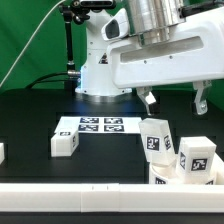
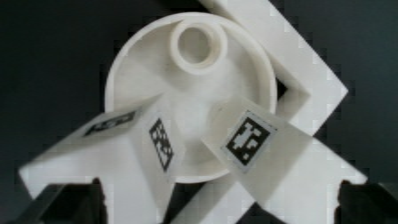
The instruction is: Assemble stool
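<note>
Black matte table (image 1: 30,125); claw (image 1: 172,100) spread above round white plastic seat (image 2: 187,95).

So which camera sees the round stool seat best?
The wrist view: the round seat fills the picture, showing its rim and hole, with tagged legs lying over it. The exterior view shows only a cluster of tagged white parts at its lower right and part of the seat's curved rim under them.

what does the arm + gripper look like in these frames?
Exterior view: the arm has glossy white rounded shells with a silver-grey metal cylinder at the wrist. A pale cable runs behind it. The gripper has two short light grey fingers under a white body. Wrist view: the fingers appear as dark shapes in the bottom corners. No markings legible.
</note>
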